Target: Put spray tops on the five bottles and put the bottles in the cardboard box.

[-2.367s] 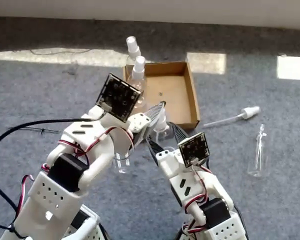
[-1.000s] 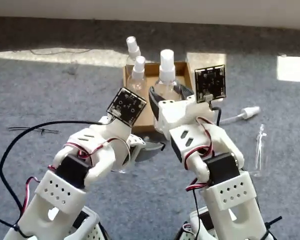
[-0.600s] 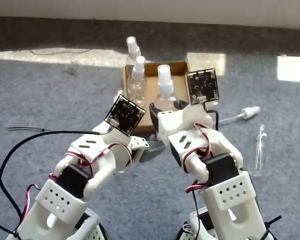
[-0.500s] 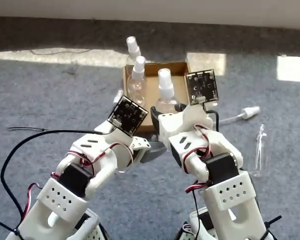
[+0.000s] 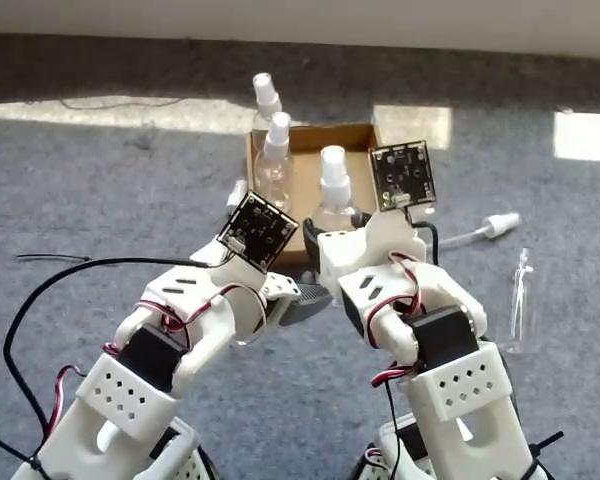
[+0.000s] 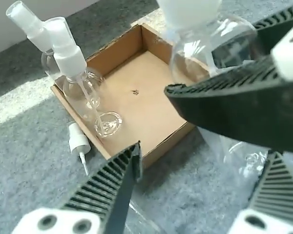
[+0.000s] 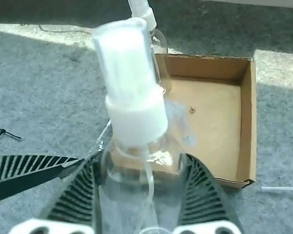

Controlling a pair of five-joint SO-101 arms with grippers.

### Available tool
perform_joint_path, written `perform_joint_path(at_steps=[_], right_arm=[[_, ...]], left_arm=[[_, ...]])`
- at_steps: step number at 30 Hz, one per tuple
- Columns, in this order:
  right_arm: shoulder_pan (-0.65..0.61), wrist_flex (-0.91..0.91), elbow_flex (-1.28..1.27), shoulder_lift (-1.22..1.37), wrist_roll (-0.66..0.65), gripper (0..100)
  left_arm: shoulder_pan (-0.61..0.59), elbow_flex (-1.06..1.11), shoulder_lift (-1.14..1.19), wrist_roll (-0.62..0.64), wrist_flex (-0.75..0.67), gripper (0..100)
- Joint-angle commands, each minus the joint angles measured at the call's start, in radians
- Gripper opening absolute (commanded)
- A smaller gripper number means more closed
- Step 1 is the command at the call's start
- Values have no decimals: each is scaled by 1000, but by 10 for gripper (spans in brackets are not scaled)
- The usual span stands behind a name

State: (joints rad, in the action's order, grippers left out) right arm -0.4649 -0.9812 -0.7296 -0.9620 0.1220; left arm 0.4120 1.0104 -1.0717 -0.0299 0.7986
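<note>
While R hand (image 7: 140, 168) is closed round the body of a capped bottle (image 7: 134, 126), upright over the near wall of the cardboard box (image 7: 247, 122), I log as follows. L hand (image 6: 205, 156): jaws wide apart, holding nothing, well above worktop, just in front of box. Boxed bottle (image 6: 83, 83): spray top on, upright inside box at a far corner. Rear bottle (image 5: 265, 95): capped, directly behind that corner; can't tell if in or out. Short spray top (image 6: 77, 141): loose on worktop (image 5: 100, 200), beside box. Long-tubed spray top (image 5: 500, 223): loose, opp. side of box, near uncapped bottle (image 5: 518, 300) lying flat.
</note>
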Motion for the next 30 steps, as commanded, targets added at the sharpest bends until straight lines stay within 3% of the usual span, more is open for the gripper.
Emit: perform_joint_path(at_steps=[1,6,13,17,20,23,27,30], right_arm=[[-8,-24,35,-5,-48,4],[-2,28,31,4,-54,4],[2,87,25,-5,-101,4],[232,133,-39,4,-124,4],[472,223,-101,4,-215,4],[602,320,-150,4,-236,4],[549,375,-213,-7,-229,4],[409,377,-229,-7,-224,4]], left_arm=[[-28,1,1,-5,-32,347],[-44,-15,-64,-6,3,347],[-248,-13,-328,-63,147,347],[-374,84,-348,-63,123,347],[-406,150,-348,-63,71,347],[-414,157,-348,-63,37,347],[-433,160,-349,-63,37,347],[-556,153,-349,-63,32,347]])
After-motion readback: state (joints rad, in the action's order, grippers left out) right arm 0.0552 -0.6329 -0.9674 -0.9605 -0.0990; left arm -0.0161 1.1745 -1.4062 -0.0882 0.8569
